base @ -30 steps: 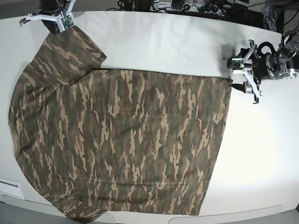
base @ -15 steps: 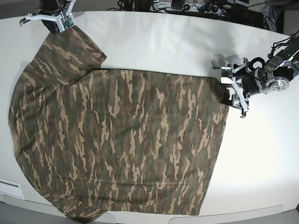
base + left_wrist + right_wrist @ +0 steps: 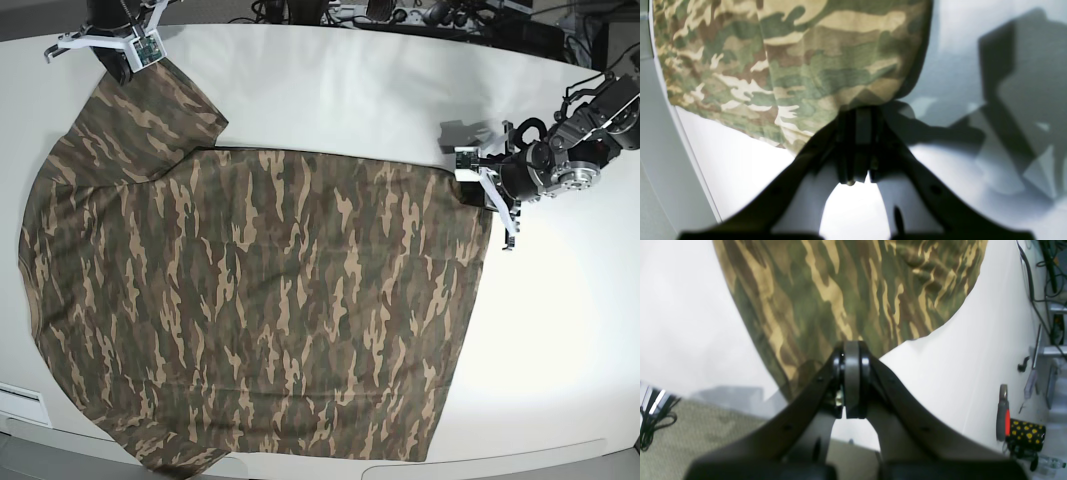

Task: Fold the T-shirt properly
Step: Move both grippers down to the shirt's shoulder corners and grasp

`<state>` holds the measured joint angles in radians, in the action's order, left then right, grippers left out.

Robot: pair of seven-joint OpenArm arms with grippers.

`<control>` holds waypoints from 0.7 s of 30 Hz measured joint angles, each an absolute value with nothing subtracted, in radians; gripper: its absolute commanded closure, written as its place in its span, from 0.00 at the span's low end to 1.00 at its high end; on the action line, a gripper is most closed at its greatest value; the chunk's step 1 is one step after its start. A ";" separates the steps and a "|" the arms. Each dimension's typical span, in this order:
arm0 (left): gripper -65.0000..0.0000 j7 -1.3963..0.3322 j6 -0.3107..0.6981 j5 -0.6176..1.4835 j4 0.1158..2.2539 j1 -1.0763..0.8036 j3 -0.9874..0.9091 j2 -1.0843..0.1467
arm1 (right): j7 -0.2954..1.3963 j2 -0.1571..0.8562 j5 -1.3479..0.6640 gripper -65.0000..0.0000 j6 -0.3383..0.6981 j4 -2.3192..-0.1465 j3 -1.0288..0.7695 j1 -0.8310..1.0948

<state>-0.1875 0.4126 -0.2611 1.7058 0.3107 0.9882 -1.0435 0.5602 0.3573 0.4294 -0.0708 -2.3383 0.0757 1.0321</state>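
L gripper point(image 3: 858, 143) tips hidden under T-shirt point(image 3: 260, 300) hem; collar unseen.

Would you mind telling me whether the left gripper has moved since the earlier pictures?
Yes. In the base view the left gripper has slid leftward across the table, from beside the T-shirt onto its upper right corner.

Bright overhead light, hard shadows on the table point(image 3: 973, 83), grippers blurred in wrist views.
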 measured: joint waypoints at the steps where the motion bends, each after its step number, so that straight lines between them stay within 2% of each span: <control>1: 1.00 -0.188 0.403 -0.261 1.706 0.310 0.989 -1.044 | 0.559 0.357 0.429 1.00 -0.072 -2.338 0.076 1.014; 6: 1.00 -0.202 0.399 -0.262 1.706 0.311 0.989 -1.044 | 0.558 0.363 0.429 0.99 -0.023 -2.338 0.076 0.947; 11: 1.00 -0.210 0.396 -0.263 1.706 0.311 0.989 -1.044 | 0.507 0.378 0.430 0.72 -0.019 -2.323 0.076 0.841; 13: 1.00 -0.210 0.395 -0.266 1.705 0.311 0.989 -1.045 | 0.504 0.411 0.431 0.66 -0.008 -2.232 0.076 0.786; 18: 1.00 -0.218 0.395 -0.270 1.705 0.310 0.989 -1.045 | 0.538 0.484 0.428 0.49 -0.059 -2.090 0.031 0.704; 21: 1.00 -0.220 0.395 -0.250 1.705 0.311 0.989 -1.045 | 0.531 0.516 0.358 0.46 -0.041 -2.037 -0.026 0.690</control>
